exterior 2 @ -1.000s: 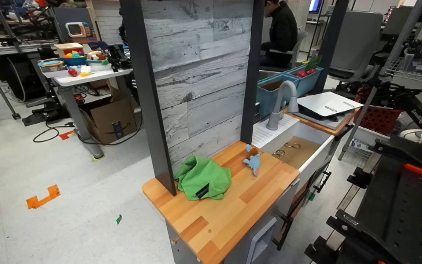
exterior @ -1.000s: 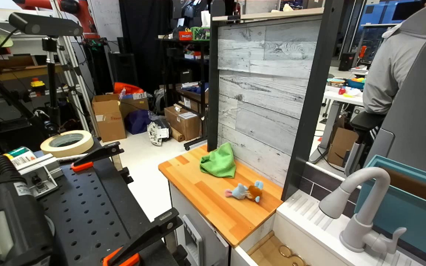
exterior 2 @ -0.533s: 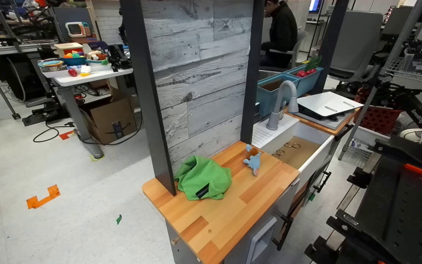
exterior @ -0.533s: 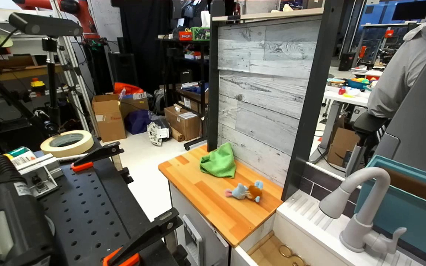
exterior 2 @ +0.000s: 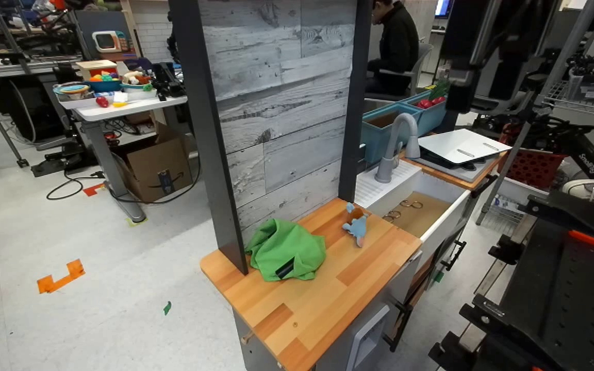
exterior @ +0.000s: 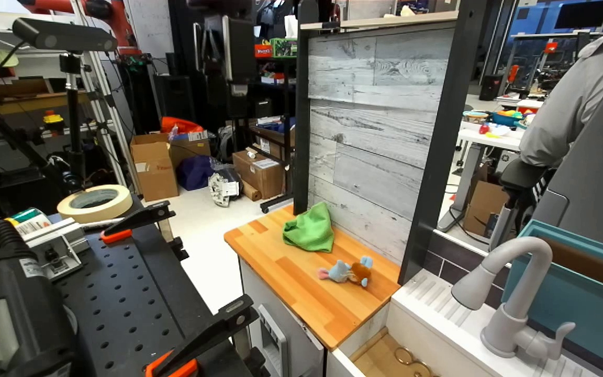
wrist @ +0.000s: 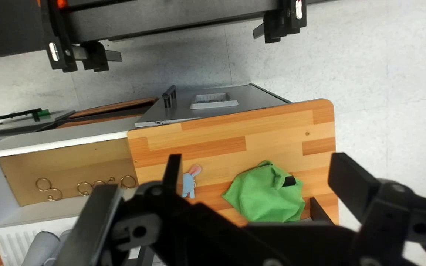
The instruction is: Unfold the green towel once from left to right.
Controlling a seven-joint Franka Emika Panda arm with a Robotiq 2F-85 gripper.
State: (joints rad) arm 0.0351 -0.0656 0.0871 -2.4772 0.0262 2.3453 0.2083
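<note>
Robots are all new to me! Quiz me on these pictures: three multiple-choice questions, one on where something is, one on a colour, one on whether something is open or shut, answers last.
1. In the wrist view, where does the green towel lie relative to the plush toy?
A) To its left
B) To its right
C) On top of it

2. What colour is the faucet?
A) Grey
B) Red
C) Yellow

3. What state is the tool in?
A) Shut on the towel
B) Shut on the toy
C) Open

Answers
1: B, as bare wooden worktop shows between the toy and the towel to its right.
2: A, as it looks grey in both exterior views.
3: C, as its jaws stand wide apart in the wrist view.
</note>
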